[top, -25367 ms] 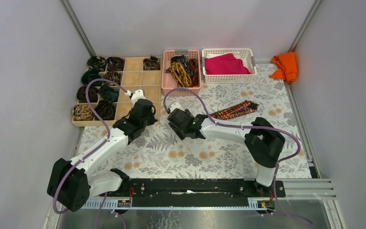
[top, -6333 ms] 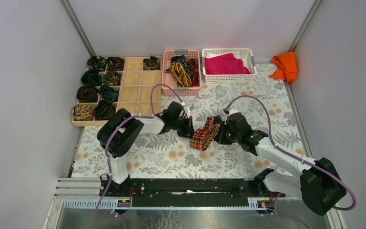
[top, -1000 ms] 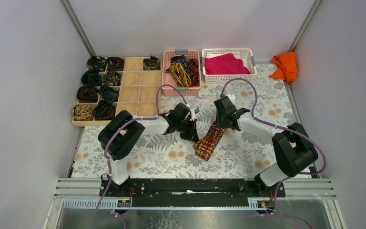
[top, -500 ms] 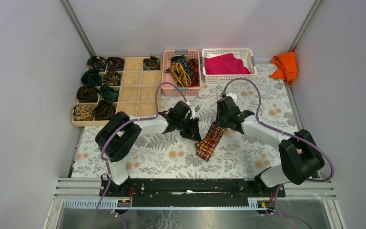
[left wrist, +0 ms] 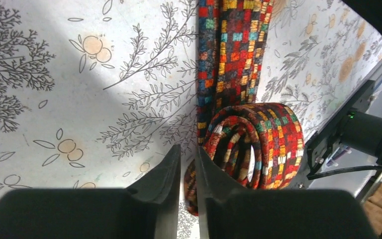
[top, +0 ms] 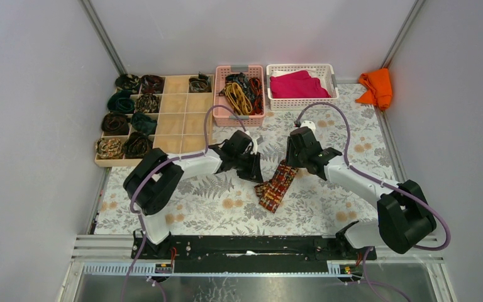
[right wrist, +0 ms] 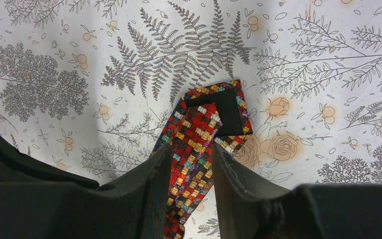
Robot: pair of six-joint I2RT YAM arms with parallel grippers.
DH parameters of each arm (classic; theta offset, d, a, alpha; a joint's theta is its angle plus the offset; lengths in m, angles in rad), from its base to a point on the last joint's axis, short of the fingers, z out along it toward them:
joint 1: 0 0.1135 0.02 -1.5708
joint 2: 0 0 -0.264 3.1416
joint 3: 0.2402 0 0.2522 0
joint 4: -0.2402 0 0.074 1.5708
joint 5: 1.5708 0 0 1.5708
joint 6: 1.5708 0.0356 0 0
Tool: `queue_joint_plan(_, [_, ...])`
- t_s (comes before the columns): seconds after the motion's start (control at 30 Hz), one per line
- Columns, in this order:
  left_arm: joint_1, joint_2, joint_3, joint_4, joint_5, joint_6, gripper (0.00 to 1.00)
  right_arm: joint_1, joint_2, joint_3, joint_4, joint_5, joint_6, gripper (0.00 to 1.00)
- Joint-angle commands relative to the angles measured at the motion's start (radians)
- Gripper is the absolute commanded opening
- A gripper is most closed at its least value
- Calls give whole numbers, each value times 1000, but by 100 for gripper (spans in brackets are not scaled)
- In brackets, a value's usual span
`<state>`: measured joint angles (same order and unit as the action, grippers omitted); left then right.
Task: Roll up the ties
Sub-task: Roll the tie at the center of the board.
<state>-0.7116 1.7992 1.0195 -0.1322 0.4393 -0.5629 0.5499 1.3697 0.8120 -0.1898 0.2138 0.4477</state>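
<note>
The red patterned tie lies on the flowered table at the centre of the overhead view, and it's only partly rolled. One end is wound into a coil, and a straight stretch runs from there to the pointed tip. The left gripper has its jaws nearly together, pinching a sliver of that coil. The right gripper hovers part open above the flat strip near the tip. In the wooden tray at upper left, the left-hand compartments and one at top right hold rolled ties, while the middle ones are bare. Loose ties fill the pink basket, so I judge plenty is left. There's open table at lower left and lower right, but the two arms crowd each other across the tie.
</note>
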Motion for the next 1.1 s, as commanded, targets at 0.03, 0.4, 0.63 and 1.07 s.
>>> queue_joint_plan(0.03, [-1, 36, -14, -24, -13, 8, 11, -4, -28, -7, 16, -26, -17, 43])
queue_joint_plan(0.4, [-7, -29, -109, 9, -173, 0, 51, -3, -40, -43, 39, -69, -13, 43])
queue_joint_plan(0.63, [-14, -79, -149, 46, -268, 8, 63, -3, -44, -44, 55, -91, -6, 42])
queue_joint_plan(1.07, [-14, -71, -154, 42, -324, 11, 53, -2, -48, -51, 78, -117, -10, 42])
